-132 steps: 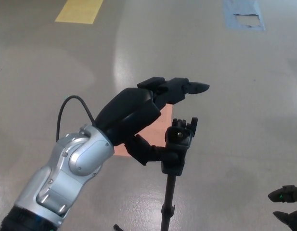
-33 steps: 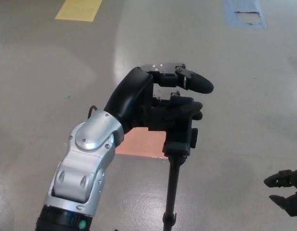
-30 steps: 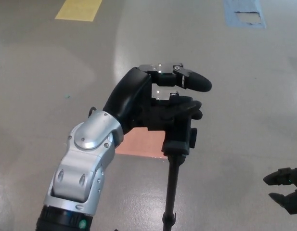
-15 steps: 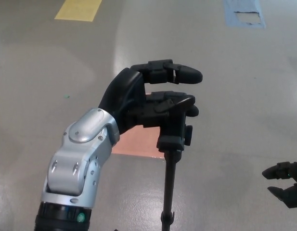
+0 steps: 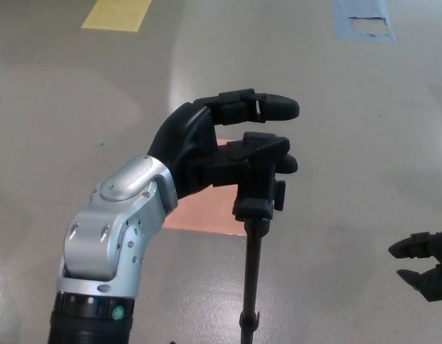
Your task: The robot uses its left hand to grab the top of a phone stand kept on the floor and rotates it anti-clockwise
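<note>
A black phone stand stands on the floor, its thin pole (image 5: 252, 272) rising to a clamp head (image 5: 259, 192) at picture centre. My left hand (image 5: 228, 143) sits around the top of that head, lower fingers and thumb wrapped on it, one finger (image 5: 267, 106) stretched out above it. The silver left forearm (image 5: 113, 236) comes up from the lower left. My right hand (image 5: 421, 261) shows at the right edge, low and apart from the stand, fingers spread with nothing in them. The stand's feet are out of view.
Grey polished floor all round. An orange-pink patch (image 5: 199, 213) lies on the floor behind the stand. Yellow tape (image 5: 117, 14) marks the top left, a blue patch (image 5: 362, 18) the top right.
My left hand closed onto the stand's head and turned with it; the wrist rolled and the forearm became more upright. The head has shifted slightly left. The right hand moved a little up the picture and slightly left.
</note>
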